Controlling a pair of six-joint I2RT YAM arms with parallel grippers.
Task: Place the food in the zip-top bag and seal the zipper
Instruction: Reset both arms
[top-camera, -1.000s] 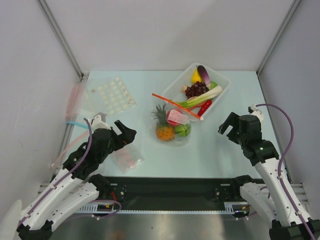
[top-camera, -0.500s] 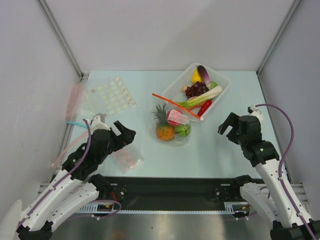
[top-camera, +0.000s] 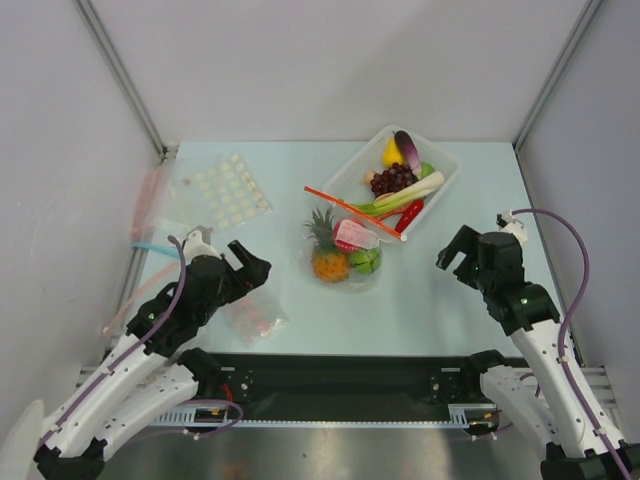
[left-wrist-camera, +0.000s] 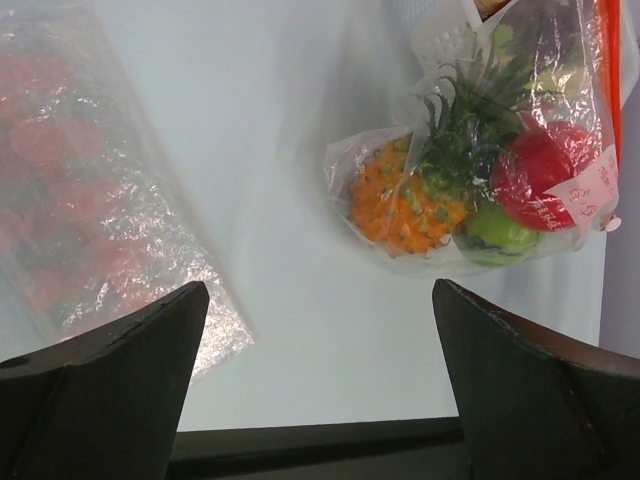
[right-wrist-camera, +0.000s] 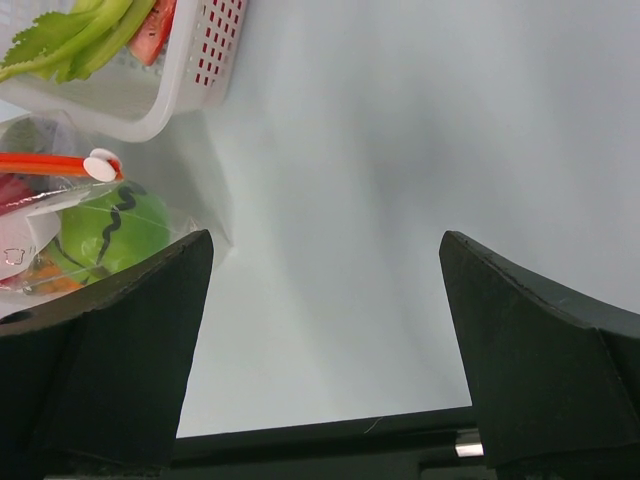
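Pale table (top-camera: 270, 240) carries the zip-top bag (top-camera: 345, 262) at centre, with the food (top-camera: 328, 264) inside and the zipper (top-camera: 350, 210) along its far edge. Left gripper (top-camera: 255, 262) and right gripper (top-camera: 452, 250) hover nearby, jaws spread, empty. Sealing likely wants one end pinned while the other gripper runs along the strip.

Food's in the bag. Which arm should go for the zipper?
Right, probably. The zipper has its white slider at the end toward the right tool, which is open and empty. The left tool faces the bottom of the bag.
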